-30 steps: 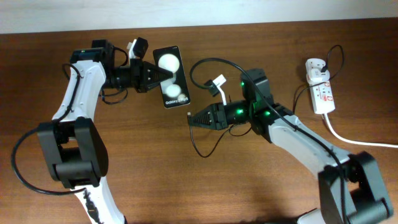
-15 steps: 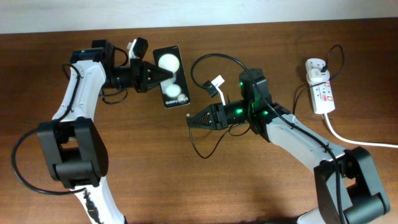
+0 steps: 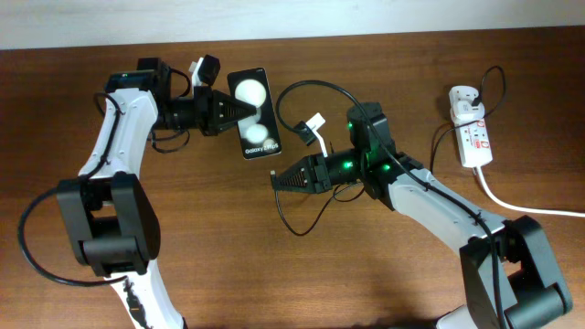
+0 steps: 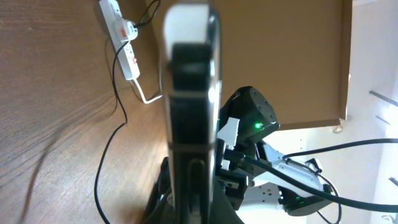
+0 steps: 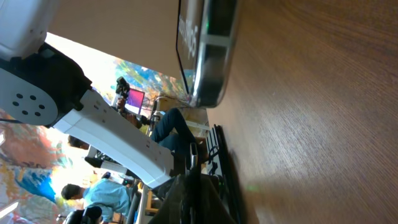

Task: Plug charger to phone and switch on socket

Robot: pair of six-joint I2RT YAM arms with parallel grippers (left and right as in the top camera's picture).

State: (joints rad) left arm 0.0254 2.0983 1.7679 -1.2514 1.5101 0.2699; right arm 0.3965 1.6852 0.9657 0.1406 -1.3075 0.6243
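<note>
Right gripper (image 3: 273, 180), pinching the charger (image 3: 315, 85), is nudging toward the phone (image 3: 259, 135) ahead. Left gripper (image 3: 245, 110), closed, is pinning it; port alignment needed next.

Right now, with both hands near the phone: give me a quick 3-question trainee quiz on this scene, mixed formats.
1. True or false: the charger plug is seated in the phone.
2. Which hand grips the phone? A left, B right.
3. Short answer: what does the right hand pinch?
Key: 1 false, a gap shows between them. 2 A, the left hand. 3 the charger, near its plug end.
</note>
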